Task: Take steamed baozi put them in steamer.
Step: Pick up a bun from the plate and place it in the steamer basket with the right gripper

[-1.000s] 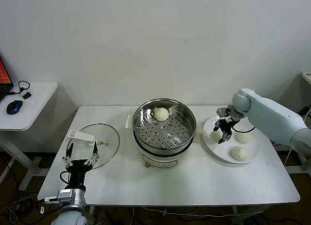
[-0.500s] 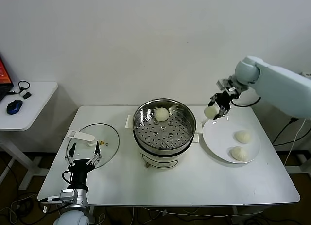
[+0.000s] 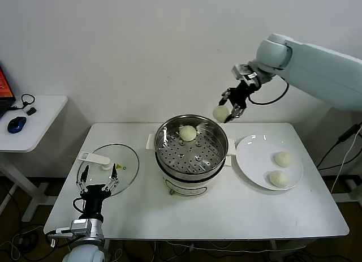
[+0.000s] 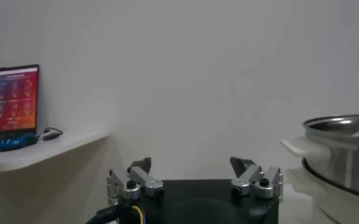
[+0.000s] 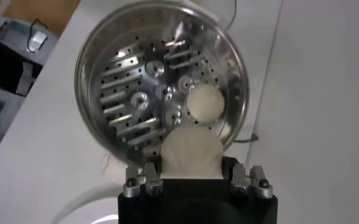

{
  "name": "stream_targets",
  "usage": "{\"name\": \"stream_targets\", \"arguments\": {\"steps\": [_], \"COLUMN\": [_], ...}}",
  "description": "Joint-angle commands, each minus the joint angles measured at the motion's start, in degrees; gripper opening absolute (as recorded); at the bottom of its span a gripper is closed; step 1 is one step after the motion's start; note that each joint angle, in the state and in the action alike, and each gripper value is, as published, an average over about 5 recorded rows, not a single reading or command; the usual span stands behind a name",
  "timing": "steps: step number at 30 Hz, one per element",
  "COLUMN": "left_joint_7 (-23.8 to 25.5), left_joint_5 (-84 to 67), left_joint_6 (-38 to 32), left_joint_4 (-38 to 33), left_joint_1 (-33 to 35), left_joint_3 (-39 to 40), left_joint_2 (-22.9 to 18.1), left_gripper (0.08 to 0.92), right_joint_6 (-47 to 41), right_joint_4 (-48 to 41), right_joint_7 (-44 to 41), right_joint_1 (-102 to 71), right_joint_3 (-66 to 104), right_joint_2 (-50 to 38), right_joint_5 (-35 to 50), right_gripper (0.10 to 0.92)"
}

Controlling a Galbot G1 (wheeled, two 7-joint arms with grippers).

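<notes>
- Waiting at the near edge of the table (image 3: 186, 222), the left gripper (image 3: 96, 180) hangs low with its fingers spread apart and nothing between them; it looks idle, taking no part in the job at this point.
- Just beyond it lies a glass lid (image 3: 113, 166), flat on the table, well clear of the steamer, so the pot stands uncovered and ready to receive more.
- At the middle of the table sits the steamer (image 3: 191, 146), and one bun (image 3: 188, 133) already rests on its perforated floor, toward the far side. That makes one of four delivered.
- To the robot's right of the steamer, a white plate (image 3: 254, 157) still carries two buns (image 3: 281, 159), the second (image 3: 277, 177) nearer than the first; both wait to be fetched.
- Farthest back and high up, the right gripper (image 3: 224, 111) is closed tightly on a fourth bun (image 3: 220, 112), carried in the air above the far right rim of the steamer. The right wrist view shows this bun (image 5: 190, 152) pinched between the fingers with the basket (image 5: 161, 79) directly below.
- By my reckoning the task is a quarter done, with a second bun about to be lowered and released, and two more trips to the plate left after that.
</notes>
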Motion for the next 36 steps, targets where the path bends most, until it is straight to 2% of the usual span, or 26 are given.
{"name": "stream_targets", "arguments": {"steps": [1, 16, 36], "left_joint_7": [-0.01, -0.09, -0.09], "left_joint_5": [0.56, 0.82, 0.75], "left_joint_6": [0.04, 0.27, 0.21], "left_joint_4": [-0.23, 0.09, 0.14], "left_joint_1": [-0.21, -0.93, -0.96], "left_joint_3": [0.09, 0.03, -0.07], "left_joint_2": [-0.20, -0.45, -0.47], "left_gripper": [0.823, 0.823, 0.823], "right_joint_6": [-4.53, -5.57, -5.37], "right_joint_4": [-1.22, -7.30, -8.74], "right_joint_7": [1.85, 2.78, 3.07], "right_joint_1": [-4.02, -12.53, -14.93], "right_joint_3": [-0.69, 1.22, 1.89], "right_joint_2": [8.42, 18.27, 19.76], "right_joint_5": [3.80, 2.43, 0.94], "right_gripper": [0.628, 0.628, 0.628]}}
